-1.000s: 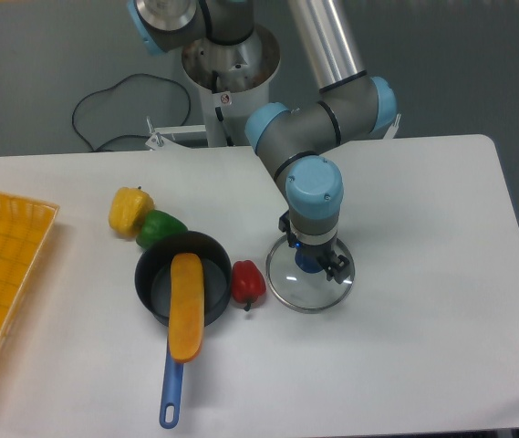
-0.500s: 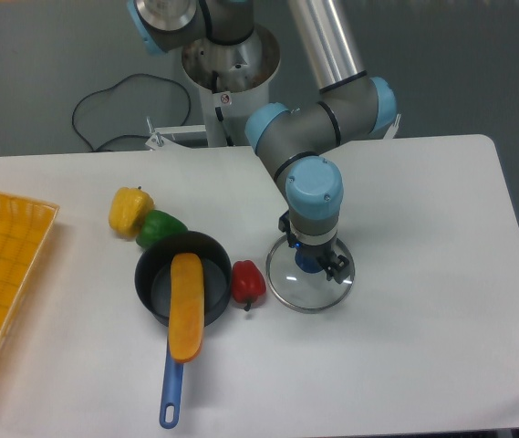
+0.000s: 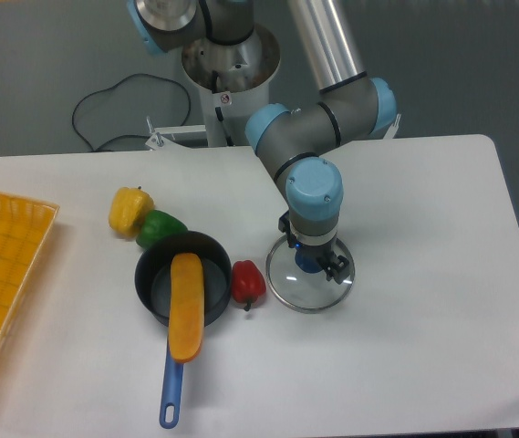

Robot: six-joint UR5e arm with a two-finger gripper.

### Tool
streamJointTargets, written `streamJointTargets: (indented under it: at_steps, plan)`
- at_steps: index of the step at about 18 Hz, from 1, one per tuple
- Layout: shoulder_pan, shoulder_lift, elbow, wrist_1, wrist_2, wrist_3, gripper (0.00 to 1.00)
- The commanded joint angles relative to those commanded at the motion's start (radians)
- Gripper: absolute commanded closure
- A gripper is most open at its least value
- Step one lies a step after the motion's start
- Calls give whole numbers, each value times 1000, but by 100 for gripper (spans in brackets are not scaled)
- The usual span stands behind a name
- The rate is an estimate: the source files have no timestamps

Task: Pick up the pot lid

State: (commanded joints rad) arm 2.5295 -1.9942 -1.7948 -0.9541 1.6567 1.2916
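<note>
Evidently, my fingers (image 3: 313, 245) stand parted and unclenched, pointing down around the blue knob (image 3: 308, 263) at the middle of the lid (image 3: 310, 297). Contact with the knob cannot be confirmed from this view. The lid, which is clear with a pale rim, lies flat on the white desk (image 3: 423, 374), directly under my fingers. My arm (image 3: 368, 103) extends from them toward the top of the view.

Just beside the lid, on its left in the view, is a red pepper (image 3: 248, 283). Next to that sits a black pan (image 3: 156, 281), its blue handle (image 3: 172, 388) directed at the near edge of the desk. A long orange item (image 3: 186, 315) rests partly inside the pan, one end projecting past the rim above the handle. Behind the pan, a green pepper (image 3: 160, 228) is noted, with a yellow pepper (image 3: 129, 212) beside it. A yellow-orange crate (image 3: 8, 283) occupies the left edge of the view.
</note>
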Motion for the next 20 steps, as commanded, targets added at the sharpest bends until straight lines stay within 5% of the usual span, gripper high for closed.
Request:
streamJointTargets:
  at_steps: [14,20]
  plan:
    - [2,0,3,-2,2,2,12]
    - [2,0,3,-3,3,2,27]
